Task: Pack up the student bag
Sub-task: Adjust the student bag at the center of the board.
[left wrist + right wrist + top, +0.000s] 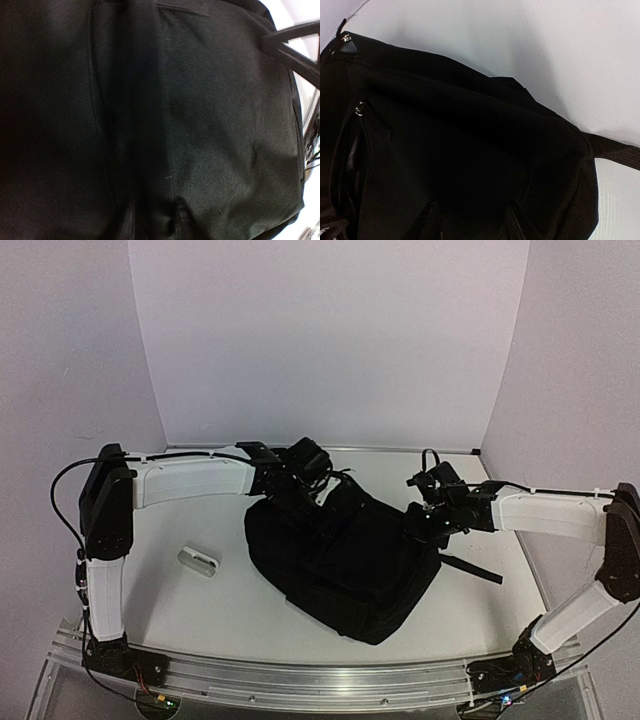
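Bag first: the student bag (345, 560) lies slumped on the white table (200, 610), just toward 5 o'clock of the table's centre in the top view. It is a black fabric heap with one webbing strap (470, 568) trailing from its 3 o'clock side.

The left gripper (300, 490) is pressed down at the bag's 11 o'clock edge, among the straps there. The right gripper (420, 525) sits against the bag's 2 o'clock edge. Black fingers against black cloth hide both sets of jaws from above, so though each stands partly open, I cannot tell whether it pinches any fabric.

The left wrist view is nearly filled by the bag's twill weave. Dark blurred shapes at 6 o'clock may be the fingers, too dim to judge. A stitched webbing tab (180, 7) sits at 12 o'clock, and crossed straps (292, 47) at 2 o'clock lie over a sliver of white table.

In the right wrist view the bag spreads from 9 to 5 o'clock. A metal zipper pull (359, 109) hangs at 9 o'clock beside a slightly parted pocket, and a strap runs off at 3 o'clock.

Any brand or lettering on the fabric is too dark to read.

A small white object (198, 559) lies at 9 o'clock of the bag, well apart from it.
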Robot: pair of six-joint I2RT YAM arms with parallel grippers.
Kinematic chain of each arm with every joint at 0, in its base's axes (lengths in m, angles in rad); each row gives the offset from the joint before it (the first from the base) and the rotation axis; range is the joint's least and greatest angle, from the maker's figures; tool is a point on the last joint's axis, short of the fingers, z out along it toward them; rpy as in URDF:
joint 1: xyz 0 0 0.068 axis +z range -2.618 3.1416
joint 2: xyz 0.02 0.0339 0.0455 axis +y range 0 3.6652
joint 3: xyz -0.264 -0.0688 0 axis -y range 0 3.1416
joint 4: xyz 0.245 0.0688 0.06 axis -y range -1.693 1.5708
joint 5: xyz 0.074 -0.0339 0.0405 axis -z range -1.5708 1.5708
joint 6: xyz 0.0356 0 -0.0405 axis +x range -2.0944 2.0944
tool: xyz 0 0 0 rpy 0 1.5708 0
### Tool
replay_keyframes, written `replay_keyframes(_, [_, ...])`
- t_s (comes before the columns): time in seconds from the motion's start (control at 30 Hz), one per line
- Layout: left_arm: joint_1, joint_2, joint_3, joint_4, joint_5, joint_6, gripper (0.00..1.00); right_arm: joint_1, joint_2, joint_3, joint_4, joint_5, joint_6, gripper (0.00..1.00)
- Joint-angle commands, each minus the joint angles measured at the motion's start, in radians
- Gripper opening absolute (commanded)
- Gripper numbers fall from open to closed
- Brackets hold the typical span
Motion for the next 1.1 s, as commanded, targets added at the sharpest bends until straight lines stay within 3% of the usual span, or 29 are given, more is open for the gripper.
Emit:
replay_keyframes(0.0, [0.001,-0.022,-0.016,0.004,-0.062,0.008,0.16,0.001,0.039,0.017,0.029,-0.019,-0.006,0.29])
replay_keyframes(0.1, [0.001,-0.053,-0.065,0.024,-0.066,-0.006,0.07,0.002,0.054,0.031,0.028,0.011,-0.016,0.09])
replay_keyframes(0.2, [0.001,-0.092,-0.123,0.059,-0.059,-0.043,0.0,-0.005,0.082,0.074,0.027,0.068,-0.043,0.0])
replay_keyframes(0.53, [-0.004,-0.256,-0.34,0.328,0.082,-0.307,0.0,-0.116,0.251,0.28,-0.007,0.144,-0.201,0.0])
replay_keyframes(0.83, [0.05,-0.233,-0.415,0.411,0.076,-0.421,0.0,-0.049,0.2,0.416,-0.168,0.248,-0.229,0.54])
replay_keyframes(0.97, [0.07,-0.241,-0.438,0.455,0.08,-0.446,0.0,0.062,0.196,0.46,-0.255,0.318,-0.178,0.66])
replay_keyframes(1.07, [0.072,-0.251,-0.451,0.475,0.082,-0.455,0.0,0.151,0.233,0.503,-0.31,0.337,-0.126,0.69])
